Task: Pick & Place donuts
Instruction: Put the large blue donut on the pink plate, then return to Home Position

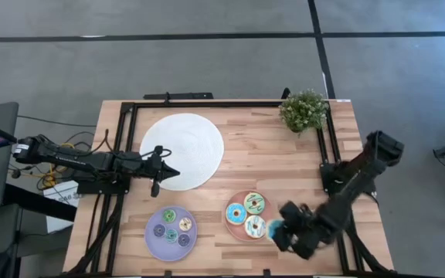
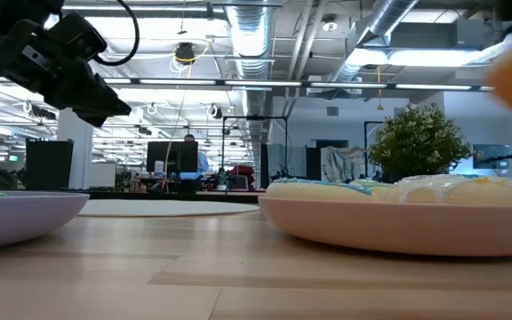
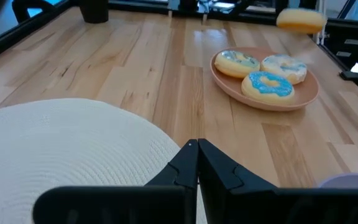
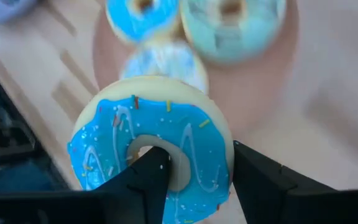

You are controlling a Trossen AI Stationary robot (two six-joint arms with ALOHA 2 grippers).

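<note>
High view: your right hand (image 1: 278,229) hangs over the front right part of the pale wooden desk (image 1: 261,150), just beside the near right rim of the round pink plate (image 1: 230,222). Its fingers (image 4: 151,177) are closed on a large blue-iced ring donut with coloured sprinkles (image 4: 151,152), one finger through the hole and the other outside the ring, so the donut is lifted clear of the desk above the plate's edge. On that plate you have three more large donuts: a blue-iced one (image 1: 236,214), a green-iced one (image 1: 254,203) and a white-iced one with blue streaks (image 1: 255,226), lying close together. To the left, the flat lilac plate (image 1: 154,239) carries five small donuts in green, white and purple icing (image 1: 171,228). Your left hand (image 1: 168,171) waits over the near edge of the large white woven disc (image 1: 182,149), its fingers pressed together and holding nothing. A small potted green plant (image 1: 304,110) stands at the far right corner.
</note>
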